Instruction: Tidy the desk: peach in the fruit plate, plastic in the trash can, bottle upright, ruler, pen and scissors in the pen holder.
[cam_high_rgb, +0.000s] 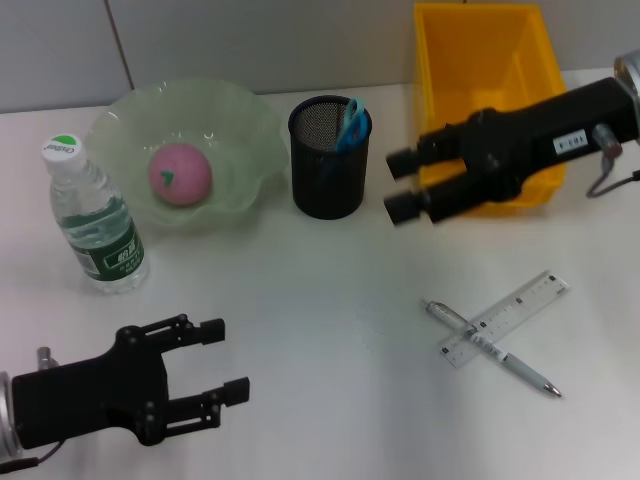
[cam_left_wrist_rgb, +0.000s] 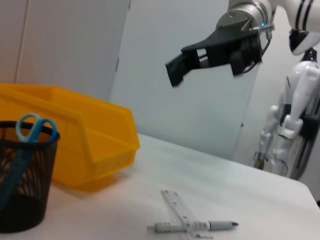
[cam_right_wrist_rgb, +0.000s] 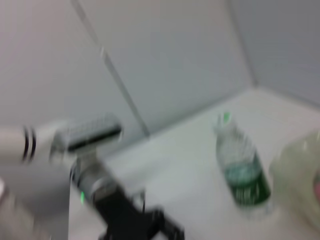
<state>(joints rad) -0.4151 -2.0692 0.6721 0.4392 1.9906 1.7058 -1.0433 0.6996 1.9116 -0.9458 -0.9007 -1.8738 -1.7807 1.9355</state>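
Observation:
The peach (cam_high_rgb: 180, 172) lies in the fruit plate (cam_high_rgb: 120, 112). The bottle (cam_high_rgb: 95, 215) stands upright to its left. Blue scissors (cam_high_rgb: 351, 122) stick out of the pen holder (cam_high_rgb: 328, 170), handles up. On the desk (cam_high_rgb: 320, 300) the ruler (cam_high_rgb: 505, 318) lies crossed over the pen (cam_high_rgb: 492, 350). My right gripper (cam_high_rgb: 405, 184) hovers open and empty in front of the trash can (cam_high_rgb: 490, 60), to the right of the pen holder. My left gripper (cam_high_rgb: 226, 360) is open low at the front left. The plastic is out of view.
The left wrist view shows the pen holder (cam_left_wrist_rgb: 22, 190), the scissors (cam_left_wrist_rgb: 31, 127), the trash can (cam_left_wrist_rgb: 75, 137), the ruler (cam_left_wrist_rgb: 181, 211) over the pen (cam_left_wrist_rgb: 220, 226), and the right gripper (cam_left_wrist_rgb: 175, 69) above them. A wall runs behind the desk.

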